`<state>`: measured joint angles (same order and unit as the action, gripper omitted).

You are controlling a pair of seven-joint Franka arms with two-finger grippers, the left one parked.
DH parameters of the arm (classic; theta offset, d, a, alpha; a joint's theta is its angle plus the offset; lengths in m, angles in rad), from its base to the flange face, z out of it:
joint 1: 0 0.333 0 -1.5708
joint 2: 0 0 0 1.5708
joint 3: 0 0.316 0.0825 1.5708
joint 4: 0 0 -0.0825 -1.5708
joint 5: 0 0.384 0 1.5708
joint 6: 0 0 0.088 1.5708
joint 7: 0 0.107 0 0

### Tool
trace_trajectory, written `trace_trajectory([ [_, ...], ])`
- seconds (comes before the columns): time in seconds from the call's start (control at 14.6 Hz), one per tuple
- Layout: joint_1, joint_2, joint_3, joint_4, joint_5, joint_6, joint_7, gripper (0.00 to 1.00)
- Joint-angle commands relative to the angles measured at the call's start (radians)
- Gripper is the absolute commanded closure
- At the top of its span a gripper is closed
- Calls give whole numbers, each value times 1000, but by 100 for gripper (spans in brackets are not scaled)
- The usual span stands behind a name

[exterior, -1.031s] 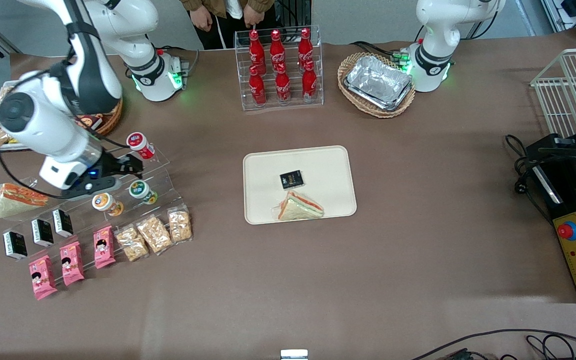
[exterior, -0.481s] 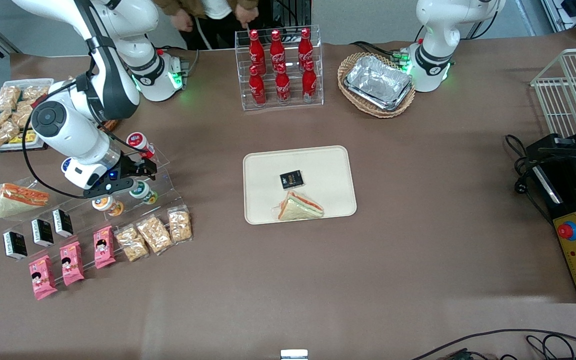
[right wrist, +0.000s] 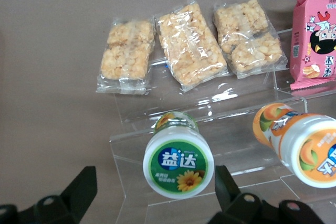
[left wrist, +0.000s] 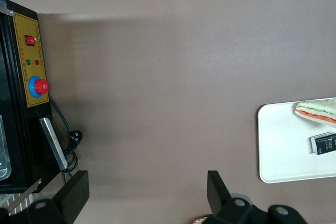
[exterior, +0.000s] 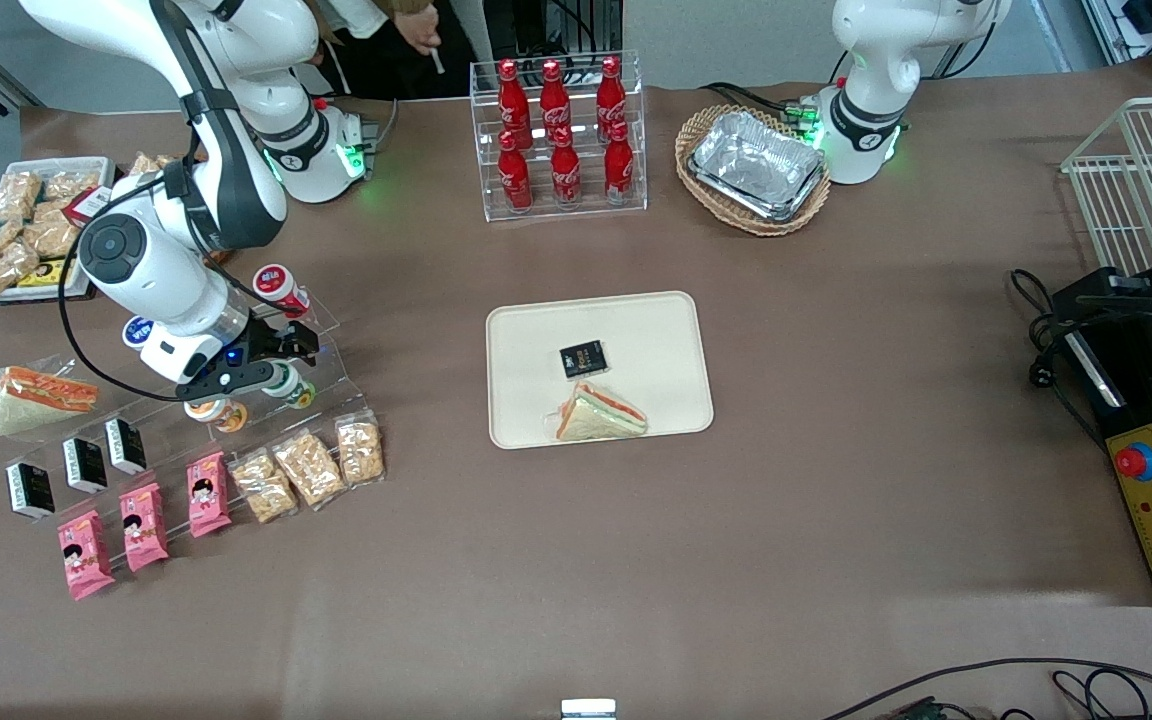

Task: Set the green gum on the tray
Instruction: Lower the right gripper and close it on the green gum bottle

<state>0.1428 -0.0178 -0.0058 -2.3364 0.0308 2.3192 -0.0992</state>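
Here we hold our hand (right wrist: 152,192) spread wide just above the green gum (right wrist: 177,160) on its clear stand (right wrist: 236,145), not touching it

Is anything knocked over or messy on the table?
Nothing stands out. The snacks sit in neat rows on the clear stand, and the green gum rests there beside the orange one. The gripper hovers open around the green gum. The tray holds a sandwich and a small black packet.
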Motion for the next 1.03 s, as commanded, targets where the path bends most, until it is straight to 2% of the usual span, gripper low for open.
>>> trace_trajectory([
  [0.0, -6, 13, -3, -15, 6, 51, -11, 0],
  [0.27, -32, 27, -8, -52, 4, 126, -63, 0],
  [0.76, -43, 44, -8, -55, 4, 134, -67, 2],
  [0.89, -43, 45, -8, -55, 4, 134, -60, 10],
  [0.96, -42, 45, -8, -55, 4, 134, -57, 26],
])
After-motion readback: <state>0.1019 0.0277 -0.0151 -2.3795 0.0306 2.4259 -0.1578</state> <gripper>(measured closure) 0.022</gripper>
